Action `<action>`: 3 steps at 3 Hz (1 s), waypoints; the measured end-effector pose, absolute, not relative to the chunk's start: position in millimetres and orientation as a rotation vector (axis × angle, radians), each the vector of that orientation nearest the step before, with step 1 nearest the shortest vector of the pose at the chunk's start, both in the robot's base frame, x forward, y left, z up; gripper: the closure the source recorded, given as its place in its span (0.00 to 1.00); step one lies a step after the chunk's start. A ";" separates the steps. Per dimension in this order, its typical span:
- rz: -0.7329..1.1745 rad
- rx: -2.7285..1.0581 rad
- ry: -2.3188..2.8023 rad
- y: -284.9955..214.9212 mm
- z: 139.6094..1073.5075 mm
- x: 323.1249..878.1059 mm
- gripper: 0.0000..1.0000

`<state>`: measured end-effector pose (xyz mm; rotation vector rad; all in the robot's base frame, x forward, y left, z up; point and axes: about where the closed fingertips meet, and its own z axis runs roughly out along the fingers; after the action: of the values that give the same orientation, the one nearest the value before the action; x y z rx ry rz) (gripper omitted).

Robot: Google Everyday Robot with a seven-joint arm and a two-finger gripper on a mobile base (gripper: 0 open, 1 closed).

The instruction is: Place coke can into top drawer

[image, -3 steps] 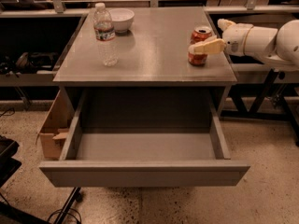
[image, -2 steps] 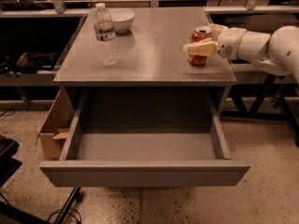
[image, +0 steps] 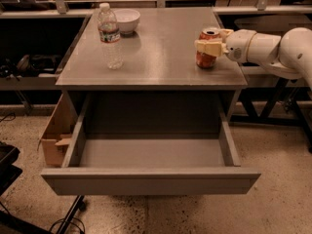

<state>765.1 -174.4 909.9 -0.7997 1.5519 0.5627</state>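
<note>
The coke can (image: 206, 57) is red with a silver top and stands upright on the grey cabinet top (image: 161, 48), near its right edge. My gripper (image: 214, 42) reaches in from the right on a white arm and sits at the can's upper half, touching it. The can rests on the cabinet top. The top drawer (image: 151, 180) is pulled fully out below, and its grey interior shows nothing inside.
A clear water bottle (image: 110, 37) stands at the cabinet top's left, with a white bowl (image: 126, 20) behind it. A brown cardboard box (image: 54, 136) sits on the floor left of the drawer. Black table legs stand to the right.
My gripper has moved left from beside the coke can to onto it. The can, the bottle and the drawer have not moved.
</note>
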 end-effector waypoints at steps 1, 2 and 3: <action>0.563 -0.800 1.552 -174.4 909.9 765.1 0.87; 0.565 -0.819 1.547 -168.1 915.5 764.7 1.00; 0.565 -0.819 1.547 -168.1 915.5 764.7 1.00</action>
<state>764.7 -168.1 915.5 -0.8186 1.5469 0.5654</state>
